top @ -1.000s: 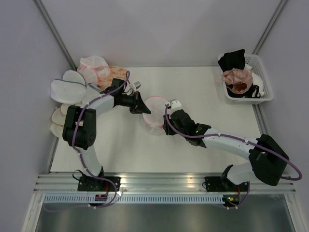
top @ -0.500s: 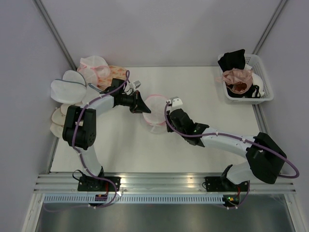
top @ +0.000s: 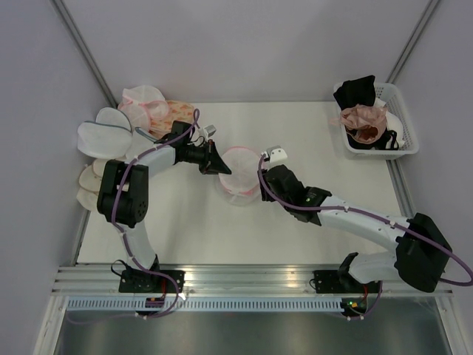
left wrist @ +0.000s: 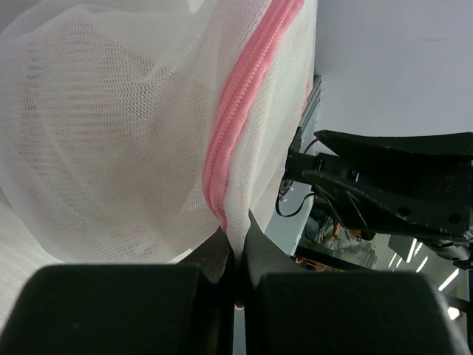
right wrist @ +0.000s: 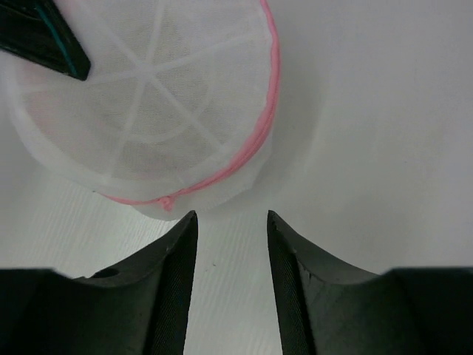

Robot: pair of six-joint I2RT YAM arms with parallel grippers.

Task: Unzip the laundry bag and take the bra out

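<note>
A small dome-shaped laundry bag of fine, translucent white mesh lies just left of the middle of a smooth white table in the overhead view. Flat white seams fan out across the dome like spokes. A pink zipper rims it, curving down the right and along the lower edge in the right wrist view, with a small pink nub at the bottom. Seen from above, the bag's longer axis runs roughly top to bottom of the frame. What lies inside cannot be made out through the mesh.

The left gripper, black and tapered, has its jaws pressed together on a fold of mesh beside the zipper, at the bag's left edge. The right gripper has ribbed black jaws standing apart, just right of the bag and not touching it.

A white slatted plastic basket sits at the upper right.
</note>
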